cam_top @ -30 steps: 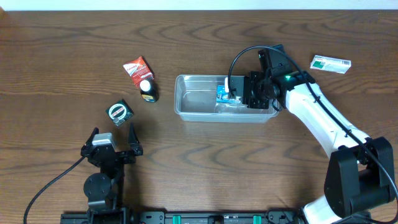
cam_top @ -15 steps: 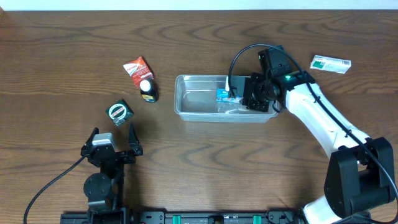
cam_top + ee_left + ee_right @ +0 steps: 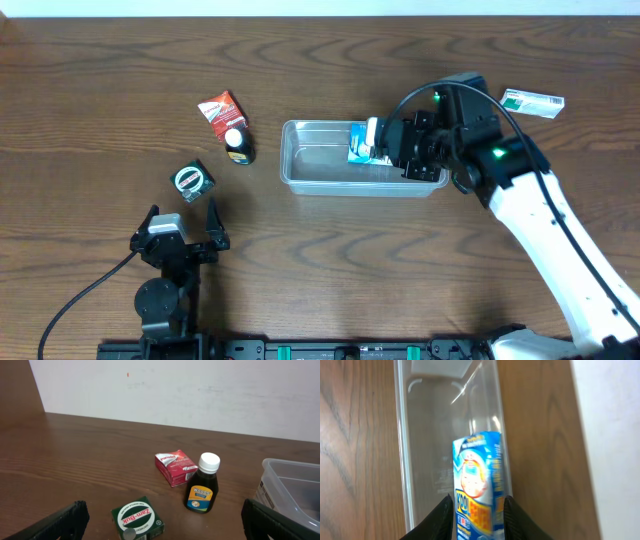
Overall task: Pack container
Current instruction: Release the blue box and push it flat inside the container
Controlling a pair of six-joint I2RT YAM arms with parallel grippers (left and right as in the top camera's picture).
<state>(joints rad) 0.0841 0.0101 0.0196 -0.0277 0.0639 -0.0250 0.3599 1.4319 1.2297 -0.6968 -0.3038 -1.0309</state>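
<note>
The clear plastic container [image 3: 300,182] sits at the table's middle; its wall also shows in the right wrist view [image 3: 402,460] and at the right edge of the left wrist view [image 3: 292,482]. My right gripper [image 3: 388,148] is over the container's right end, partly open and empty above a blue Kool box [image 3: 360,146], which lies below the fingers [image 3: 477,505] in the right wrist view [image 3: 477,475], inside the container. My left gripper [image 3: 180,222] is open and empty near the front left [image 3: 162,510].
A green Zam-Buk box [image 3: 192,179] [image 3: 137,519] lies just ahead of the left gripper. A dark bottle with a white cap [image 3: 237,145] [image 3: 202,491] and a red box [image 3: 218,108] [image 3: 175,467] stand left of the container. A green-and-white box [image 3: 532,102] lies at the far right.
The right arm has risen, leaving the blue box inside the container. The left arm has not moved.
</note>
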